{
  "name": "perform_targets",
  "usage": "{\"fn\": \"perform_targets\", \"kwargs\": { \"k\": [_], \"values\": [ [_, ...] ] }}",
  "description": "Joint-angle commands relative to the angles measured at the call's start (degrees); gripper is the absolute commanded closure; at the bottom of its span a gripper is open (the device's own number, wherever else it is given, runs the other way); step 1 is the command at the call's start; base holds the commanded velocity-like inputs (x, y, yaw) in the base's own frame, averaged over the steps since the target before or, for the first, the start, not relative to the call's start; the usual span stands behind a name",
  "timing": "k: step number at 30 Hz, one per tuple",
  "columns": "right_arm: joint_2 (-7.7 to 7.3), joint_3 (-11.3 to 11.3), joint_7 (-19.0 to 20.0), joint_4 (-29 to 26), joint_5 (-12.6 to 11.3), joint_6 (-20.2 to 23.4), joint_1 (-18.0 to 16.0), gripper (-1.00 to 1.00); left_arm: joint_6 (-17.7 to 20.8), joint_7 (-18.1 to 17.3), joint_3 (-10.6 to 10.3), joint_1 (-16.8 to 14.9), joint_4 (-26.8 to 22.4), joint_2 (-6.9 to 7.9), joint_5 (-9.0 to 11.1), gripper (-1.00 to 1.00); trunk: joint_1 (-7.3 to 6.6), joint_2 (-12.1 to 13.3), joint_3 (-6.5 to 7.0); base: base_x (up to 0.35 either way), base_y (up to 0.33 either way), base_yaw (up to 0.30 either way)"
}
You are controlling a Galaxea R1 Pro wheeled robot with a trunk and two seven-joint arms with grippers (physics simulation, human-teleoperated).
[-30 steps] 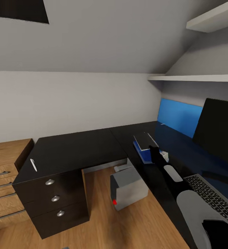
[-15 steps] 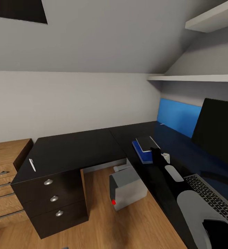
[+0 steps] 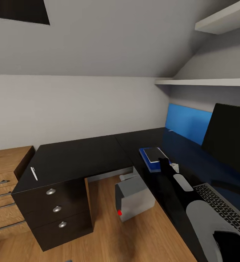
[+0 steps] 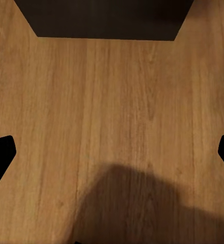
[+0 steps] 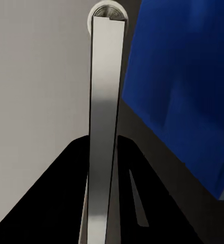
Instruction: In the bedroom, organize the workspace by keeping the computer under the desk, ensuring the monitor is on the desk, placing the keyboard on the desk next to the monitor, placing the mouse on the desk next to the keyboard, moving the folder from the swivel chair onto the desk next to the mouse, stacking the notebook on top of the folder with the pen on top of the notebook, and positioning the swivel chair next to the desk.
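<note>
- My left gripper [image 4: 112, 152] hangs over the wood plank floor [image 4: 117, 91]. Its black fingertips [image 4: 0, 155] are spread wide with nothing between them.
- My right gripper [image 3: 164, 162] reaches out over the desk [image 3: 80, 156] at the end of my black forearm. I cannot tell whether its jaws stand wide or narrow.
- Along its fingers I see a tall silver-grey strip [image 5: 104, 127] with a round cap, rising beside a deep blue surface.
- At its tip the black notebook [image 3: 155, 154] lies flat on the blue folder [image 3: 148, 160]. The tip is at the notebook's near corner; I cannot tell whether it touches.
- Just beside the gripper, on the monitor side, is a small white piece [image 3: 175, 167] that I cannot identify.
- Behind the gripper, the pale grey oval is part of my right arm. The keyboard [image 3: 222, 207] is just behind it.
- To the gripper's right, the monitor [image 3: 231, 140] stands on the desk. The blue back panel [image 3: 189, 123] runs beyond it.
- Below and left of the gripper, the computer [image 3: 134, 198] stands on the floor at the desk's edge, a red spot at its low corner.
- Far left of the gripper, across the desk's corner, the pen [image 3: 34, 173] lies on the desktop above a three-knob drawer unit [image 3: 56, 209], well apart from the notebook.
- Farther left stands a light-wood cabinet [image 3: 3, 171]. White wall shelves [image 3: 207, 82] hang above and beyond the gripper.
</note>
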Motion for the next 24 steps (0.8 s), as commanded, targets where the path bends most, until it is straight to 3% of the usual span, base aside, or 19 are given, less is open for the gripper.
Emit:
{"fn": "perform_targets", "kwargs": {
  "k": [1,24],
  "values": [
    [0.02,-0.2,0.2,0.0,-0.5,0.4,0.0,1.0,0.2,0.4,-0.2,0.0,-0.1,0.04,0.4,-1.0,-0.01,0.0,-0.06,0.0,0.0,0.0],
    [0.07,-0.2,-2.1,0.0,-0.5,-0.1,0.0,1.0,-1.7,0.4,-0.3,0.0,-0.1,-0.05,0.4,-1.0,-0.01,0.0,-0.06,0.077,-0.015,0.0]
  ]
}}
